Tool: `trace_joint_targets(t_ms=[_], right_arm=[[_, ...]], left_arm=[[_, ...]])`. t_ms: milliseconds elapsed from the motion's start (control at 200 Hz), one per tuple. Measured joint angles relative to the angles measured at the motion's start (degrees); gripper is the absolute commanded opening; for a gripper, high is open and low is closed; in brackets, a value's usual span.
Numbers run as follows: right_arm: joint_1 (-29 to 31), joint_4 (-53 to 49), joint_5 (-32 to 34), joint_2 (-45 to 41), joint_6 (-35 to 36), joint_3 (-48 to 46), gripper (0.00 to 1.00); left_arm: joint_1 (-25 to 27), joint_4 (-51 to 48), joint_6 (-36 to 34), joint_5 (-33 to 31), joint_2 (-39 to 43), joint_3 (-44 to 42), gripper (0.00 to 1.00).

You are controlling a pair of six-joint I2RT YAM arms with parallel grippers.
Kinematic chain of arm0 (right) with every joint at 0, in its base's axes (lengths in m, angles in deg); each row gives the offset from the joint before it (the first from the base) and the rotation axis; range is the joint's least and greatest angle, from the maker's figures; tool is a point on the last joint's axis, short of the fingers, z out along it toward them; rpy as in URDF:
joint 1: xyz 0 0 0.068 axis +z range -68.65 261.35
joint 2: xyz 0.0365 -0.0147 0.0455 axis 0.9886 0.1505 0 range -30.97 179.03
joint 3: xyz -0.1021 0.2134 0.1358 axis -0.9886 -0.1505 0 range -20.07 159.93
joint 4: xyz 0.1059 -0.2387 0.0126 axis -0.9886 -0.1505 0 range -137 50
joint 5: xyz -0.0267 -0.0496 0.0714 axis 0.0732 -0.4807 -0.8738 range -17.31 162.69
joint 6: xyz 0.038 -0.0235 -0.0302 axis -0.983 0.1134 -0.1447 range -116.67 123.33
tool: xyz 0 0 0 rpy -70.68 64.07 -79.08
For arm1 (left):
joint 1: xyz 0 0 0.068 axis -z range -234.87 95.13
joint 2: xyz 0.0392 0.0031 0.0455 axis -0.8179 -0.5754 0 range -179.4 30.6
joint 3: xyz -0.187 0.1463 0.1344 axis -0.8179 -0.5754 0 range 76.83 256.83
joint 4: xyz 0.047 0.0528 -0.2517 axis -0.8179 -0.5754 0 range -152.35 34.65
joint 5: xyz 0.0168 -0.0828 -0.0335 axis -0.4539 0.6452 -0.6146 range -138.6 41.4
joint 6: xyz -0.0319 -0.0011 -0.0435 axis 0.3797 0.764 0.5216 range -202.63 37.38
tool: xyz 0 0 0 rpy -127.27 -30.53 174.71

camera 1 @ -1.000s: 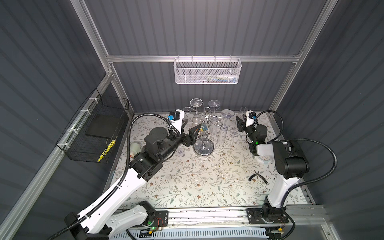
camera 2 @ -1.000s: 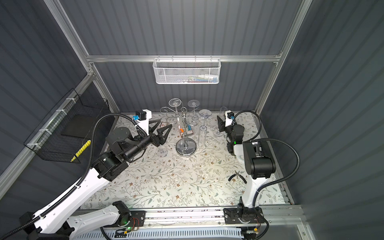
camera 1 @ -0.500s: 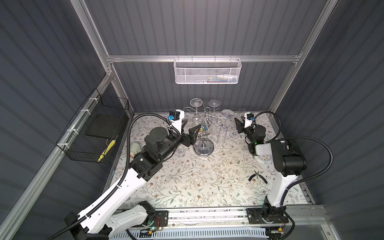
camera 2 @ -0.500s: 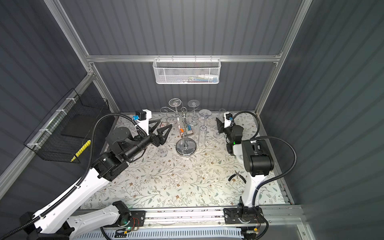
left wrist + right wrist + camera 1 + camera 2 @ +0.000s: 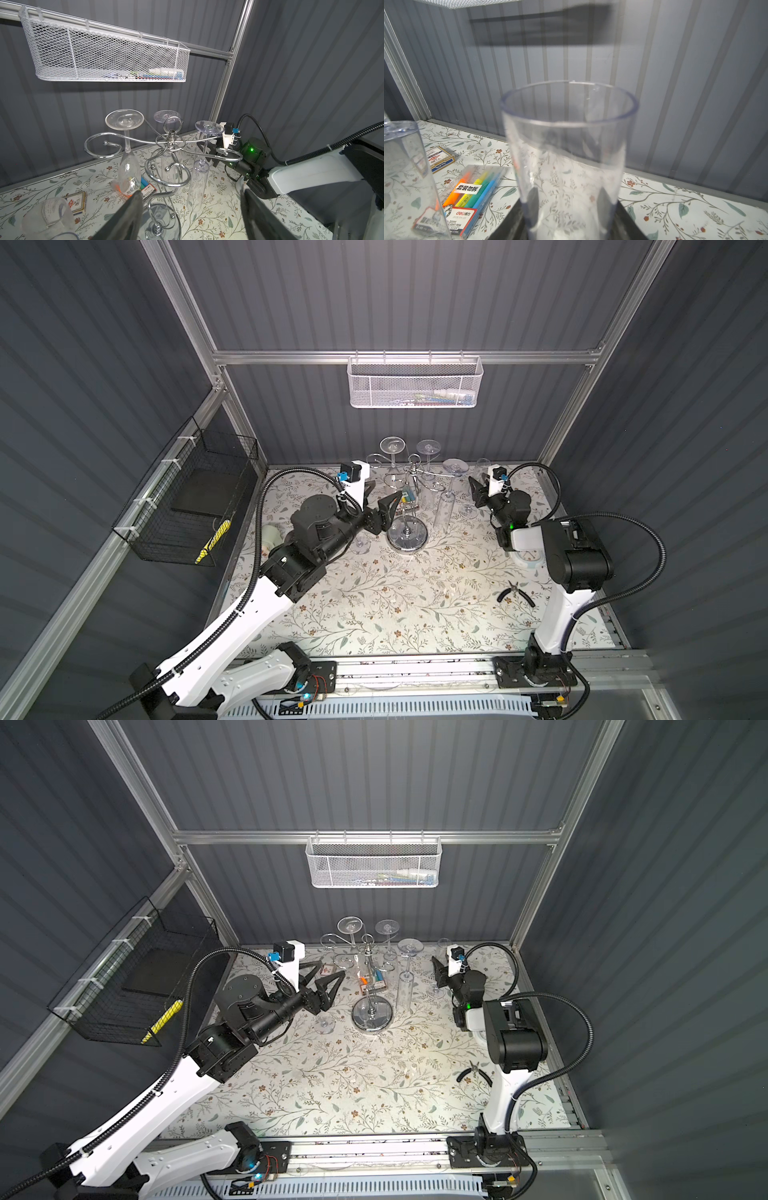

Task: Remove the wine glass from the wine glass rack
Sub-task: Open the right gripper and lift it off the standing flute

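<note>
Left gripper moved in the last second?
No. The left gripper sits at the same spot left of the wine glass rack, jaws open.

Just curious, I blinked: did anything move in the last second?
The right gripper, with a glass between its fingers, edged slightly down. Left gripper, open, and the hanging glasses stayed put.

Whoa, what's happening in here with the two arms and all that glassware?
Two robot arms are unloading a chrome wine glass rack. The right hand is closed on a wine glass standing upright on the table beside the rack. The left hand is open and empty, facing the rack, where three glasses hang upside down.
</note>
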Motion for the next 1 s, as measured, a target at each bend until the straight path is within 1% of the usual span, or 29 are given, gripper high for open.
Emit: trace_joint_targets(t_ms=[25, 30, 35, 40, 55, 350, 550, 685, 855, 925, 1001], right_arm=[[0.0, 0.02, -0.02, 0.0, -0.04, 0.0, 0.84], [0.0, 0.0, -0.02, 0.0, 0.04, 0.0, 0.89], [0.0, 0.04, -0.02, 0.0, 0.07, 0.0, 0.89], [0.0, 0.04, 0.0, 0.0, 0.09, 0.0, 0.96], [0.0, 0.04, 0.02, 0.0, 0.09, 0.0, 0.99], [0.11, 0.02, 0.5, -0.13, 1.73, 0.0, 0.99], [0.11, 0.11, 2.16, -2.45, 1.6, -0.15, 0.99], [0.11, -0.46, 3.61, -6.62, 1.68, -1.25, 0.99], [0.11, -3.98, 7.06, -14.01, 3.26, -1.31, 0.99], [0.11, -6.05, 8.39, -17.7, 3.87, -1.31, 0.99], [0.11, -9.44, 9.27, -22.23, 4.24, -1.31, 0.99]], left_arm=[[0.0, 0.0, 0.0, 0.02, 0.0, 0.0, 0.76], [0.0, 0.0, 0.0, 0.02, 0.0, 0.0, 0.76], [0.0, 0.0, 0.0, 0.02, 0.0, 0.0, 0.76], [0.0, 0.0, 0.0, 0.04, 0.0, 0.0, 0.76], [0.0, 0.0, 0.0, 0.13, 0.0, 0.0, 0.76], [0.0, 0.07, 0.0, 1.27, 0.11, -0.85, 0.77], [0.0, 0.0, -0.7, 1.27, 0.52, -0.9, 0.8], [0.0, 0.02, -1.31, 1.27, 1.7, -0.9, 0.8], [0.0, 0.2, -2.27, 0.74, 4.48, -0.9, 0.82], [0.0, 0.42, -2.97, -0.09, 5.6, -0.9, 0.84], [0.0, 0.42, -3.8, -0.87, 6.58, -0.9, 0.88]])
